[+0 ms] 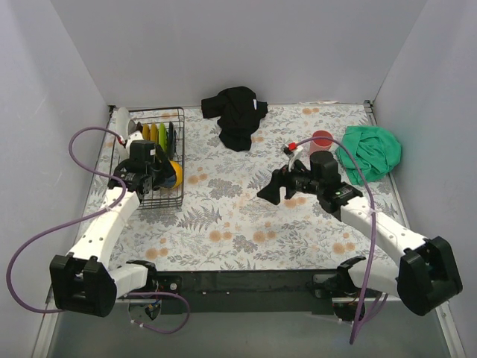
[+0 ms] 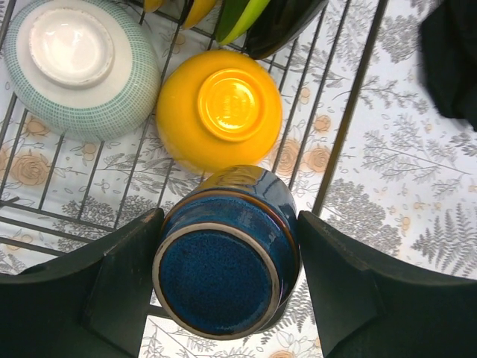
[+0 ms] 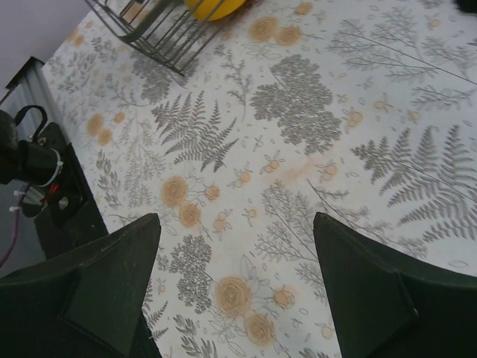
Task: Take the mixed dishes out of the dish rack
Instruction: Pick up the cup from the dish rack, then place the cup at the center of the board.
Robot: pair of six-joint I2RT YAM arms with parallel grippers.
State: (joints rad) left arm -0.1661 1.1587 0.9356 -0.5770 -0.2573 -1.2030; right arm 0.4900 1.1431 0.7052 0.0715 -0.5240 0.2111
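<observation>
The black wire dish rack (image 1: 149,195) stands at the left. My left gripper (image 1: 151,177) reaches into it and is shut on the dark blue mug (image 2: 223,261), which is upside down between both fingers (image 2: 112,276). Beside the mug lie an upturned orange bowl (image 2: 220,108) and a white bowl with a green grid pattern (image 2: 74,67). Yellow, green (image 2: 242,15) and black plates stand in the dividers (image 1: 160,134). The pink-red cup (image 1: 322,139) stands on the table at the right. My right gripper (image 1: 279,186) is open and empty above the table's middle (image 3: 237,218).
A black cloth (image 1: 237,112) lies at the back centre and a green cloth (image 1: 369,153) at the back right beside the cup. The rack's right rim wire (image 2: 350,112) runs close to the mug. White walls enclose the floral tablecloth (image 1: 223,216).
</observation>
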